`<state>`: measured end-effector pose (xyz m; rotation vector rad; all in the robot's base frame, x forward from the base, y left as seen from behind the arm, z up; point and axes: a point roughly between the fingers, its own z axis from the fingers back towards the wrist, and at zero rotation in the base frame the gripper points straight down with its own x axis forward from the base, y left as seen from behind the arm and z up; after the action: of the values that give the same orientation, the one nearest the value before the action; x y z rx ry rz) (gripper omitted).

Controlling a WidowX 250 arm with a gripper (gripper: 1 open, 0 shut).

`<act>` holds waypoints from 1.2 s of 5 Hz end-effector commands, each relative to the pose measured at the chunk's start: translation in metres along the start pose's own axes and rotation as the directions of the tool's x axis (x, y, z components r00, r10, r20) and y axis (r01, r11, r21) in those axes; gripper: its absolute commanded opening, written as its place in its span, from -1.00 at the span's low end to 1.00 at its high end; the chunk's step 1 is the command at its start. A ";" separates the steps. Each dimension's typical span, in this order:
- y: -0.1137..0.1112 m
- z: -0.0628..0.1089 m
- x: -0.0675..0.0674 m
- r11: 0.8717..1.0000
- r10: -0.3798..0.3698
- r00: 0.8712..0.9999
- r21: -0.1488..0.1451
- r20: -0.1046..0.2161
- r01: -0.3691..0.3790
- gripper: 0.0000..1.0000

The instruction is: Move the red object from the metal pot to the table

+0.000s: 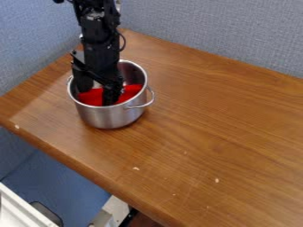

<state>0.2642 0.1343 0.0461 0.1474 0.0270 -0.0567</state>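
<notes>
- Steel pot [115,105] sits near the back left corner of the brown wooden worktop [201,124]; its sides are straight and shiny, and one small loop handle shows on its right side, toward the middle of the worktop
- Red object [91,95] lies inside the pot, on its bottom; red shows on both sides of the arm, so the piece seems to span much of the pot's width; its exact outline is partly hidden
- Black end effector [106,86] points straight down into the pot, right over the red object; its fingers stand spread wide; whether the tips touch the red piece cannot be told from this view; nothing looks gripped
- Black arm rises from the pot toward the top edge of the view, in front of a blue-grey wall [225,31]
- Wood grain runs along the worktop; a few small pale specks [217,181] lie near its front edge, well apart from the pot
</notes>
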 end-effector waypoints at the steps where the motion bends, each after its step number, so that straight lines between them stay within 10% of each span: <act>1: 0.001 -0.011 -0.003 1.000 0.006 1.000 -0.002 -0.024 -0.007 1.00; 6: -0.002 -0.022 -0.003 1.000 0.008 0.999 -0.012 -0.047 -0.009 1.00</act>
<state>0.2663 0.1354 0.0441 0.1510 0.0209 -0.0477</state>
